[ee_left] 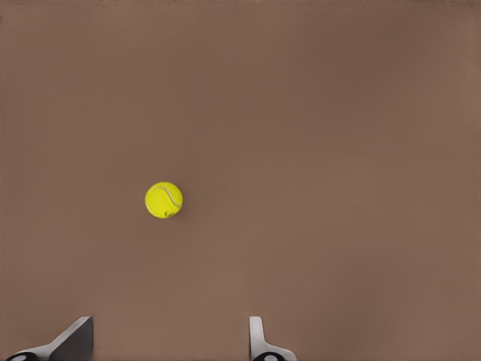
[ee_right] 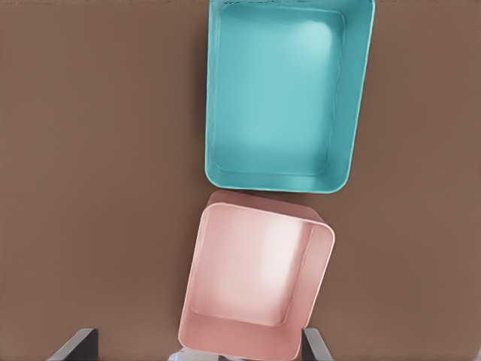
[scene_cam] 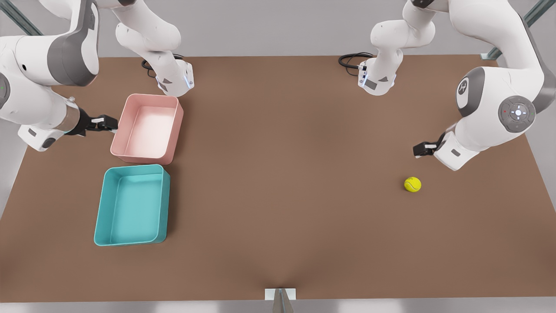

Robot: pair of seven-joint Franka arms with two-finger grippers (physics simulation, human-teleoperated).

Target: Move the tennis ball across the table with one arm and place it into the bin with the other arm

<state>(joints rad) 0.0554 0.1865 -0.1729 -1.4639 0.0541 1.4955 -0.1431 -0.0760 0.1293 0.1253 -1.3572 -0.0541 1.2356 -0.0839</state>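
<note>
Brown and flat, the table (scene_cam: pixel 278 195) runs almost edge to edge in the front view, with grey floor beyond its far side. On the front view's right, the tennis ball (scene_cam: pixel 412 184) rests on the bare tabletop, alone, well apart from both tubs. The left gripper (scene_cam: pixel 419 150) hangs just above and near it, at roughly 1 o'clock from the ball, touching nothing. In the left wrist view its fingers (ee_left: pixel 75 340) are spread wide with only table between them, and the ball (ee_left: pixel 164 200) lies ahead of them.

On the front view's left sit two tubs, one past the other. The teal bin (scene_cam: pixel 100 204) is the nearer one, and the pink tub (scene_cam: pixel 176 126) stands at about 12 o'clock from it, the two walls just beside each other. Nothing lies in either. The right gripper (scene_cam: pixel 108 123) hovers at 9 o'clock of the pink tub, close to its wall. The right wrist view shows its fingers (ee_right: pixel 75 344) set wide apart, holding nothing, with the pink tub (ee_right: pixel 319 278) and the bin (ee_right: pixel 353 98) beneath.
</note>
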